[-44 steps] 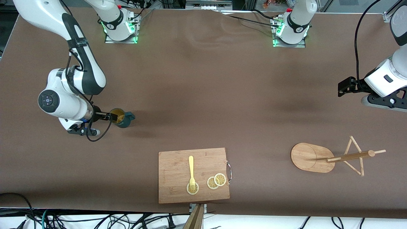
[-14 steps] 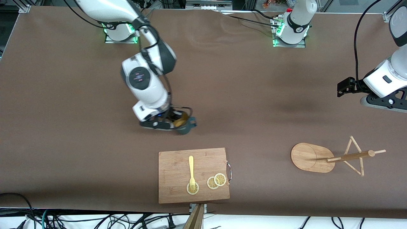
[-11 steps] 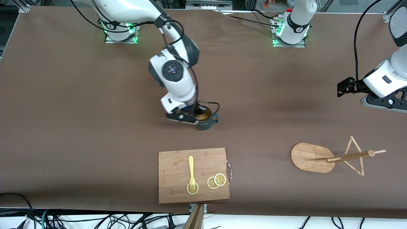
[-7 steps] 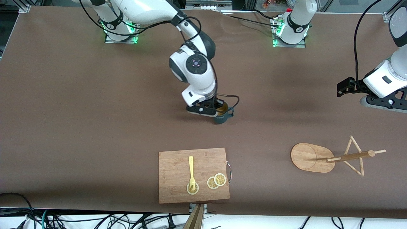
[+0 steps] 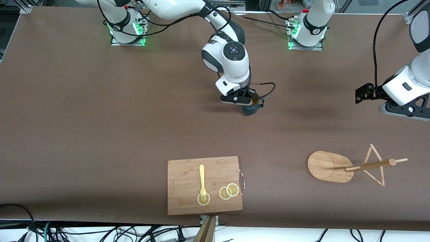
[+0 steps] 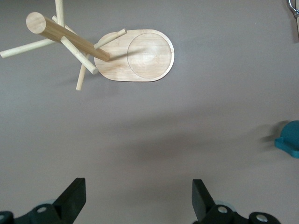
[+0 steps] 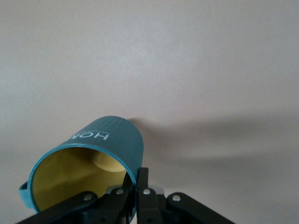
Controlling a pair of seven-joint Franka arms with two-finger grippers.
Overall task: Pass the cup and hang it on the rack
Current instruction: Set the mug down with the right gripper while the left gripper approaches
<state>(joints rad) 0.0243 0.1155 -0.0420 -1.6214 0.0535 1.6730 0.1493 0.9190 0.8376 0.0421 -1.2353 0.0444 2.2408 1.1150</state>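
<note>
The wide brown table (image 5: 100, 117) carries everything. The right arm reaches from its base out over the middle of the table, and the right gripper (image 5: 250, 101) is clamped on the rim of the small dark teal ribbed mug with a yellow-tan inside, the cup (image 5: 250, 107). In the right wrist view the right gripper (image 7: 140, 186) pinches the cup's (image 7: 112, 140) wall, one finger inside and one outside, and the cup hangs tilted above the table (image 7: 187, 56) with white lettering on its side. The left arm waits at its own end of the table; the left gripper (image 5: 361, 92) hangs in the air with its fingers apart and holds nothing. In the left wrist view the left gripper (image 6: 138, 196) shows its two dark fingers spread wide.

The rectangular wooden cutting board (image 5: 188, 201) lies at the table edge nearest the front camera. On it lie a pale yellow fork (image 5: 202, 179) and three lemon slices (image 5: 228, 191), the fork's tines resting on one slice.

The light bamboo mug rack (image 5: 336, 166) with an oval flat base stands toward the left arm's end of the table, nearer the front camera than the left gripper, well apart from the cup. The left wrist view shows the rack (image 6: 135, 58) with its post and thin pegs, and a corner of the cup (image 6: 289, 142) at the frame's edge.
</note>
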